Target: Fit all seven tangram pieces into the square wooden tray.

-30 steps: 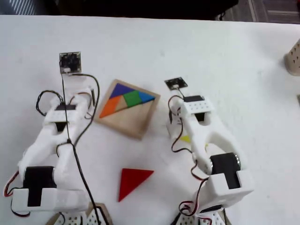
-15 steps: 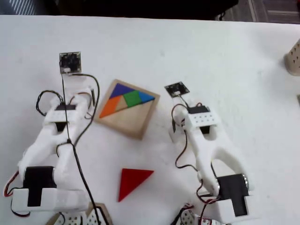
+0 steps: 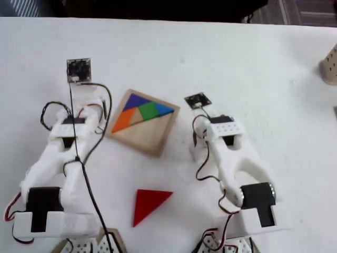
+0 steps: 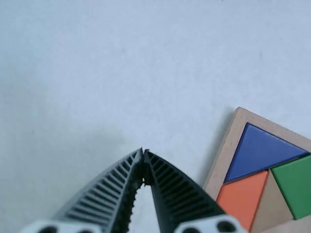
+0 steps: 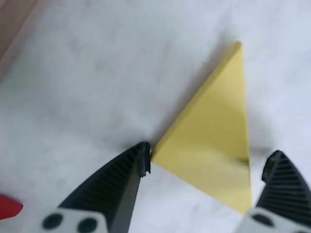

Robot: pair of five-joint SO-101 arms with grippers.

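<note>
1. The square wooden tray (image 3: 149, 138) lies on the white worktop (image 3: 247, 58), turned like a diamond, between the two arms in the high view.
2. Five pieces sit in the tray's half toward 12 o'clock: a blue triangle (image 3: 136, 100), a green piece (image 3: 149, 109), an orange parallelogram, a wood-coloured triangle and a light blue piece (image 3: 164, 109). The half toward 6 o'clock shows bare wood.
3. A yellow triangle (image 5: 214, 141) lies flat on the worktop, outside the tray, under the right arm.
4. The right gripper (image 5: 210, 160) has its fingers spread, and the yellow triangle is between them. One fingertip (image 5: 141, 158) is just at a corner of the triangle; the other is close beside the opposite edge, and I cannot tell if it touches.
5. A red triangle (image 3: 148, 203) lies alone on the worktop at 6 o'clock from the tray, well apart from it.
6. The left gripper (image 4: 144, 167) is at 9 o'clock from the tray, just beside its rim. Its fingers are pressed together with nothing between them, over bare worktop.
7. A beige object with small holes (image 3: 329, 66) stands at the worktop's edge, at about 2 o'clock from the tray, far from it.
</note>
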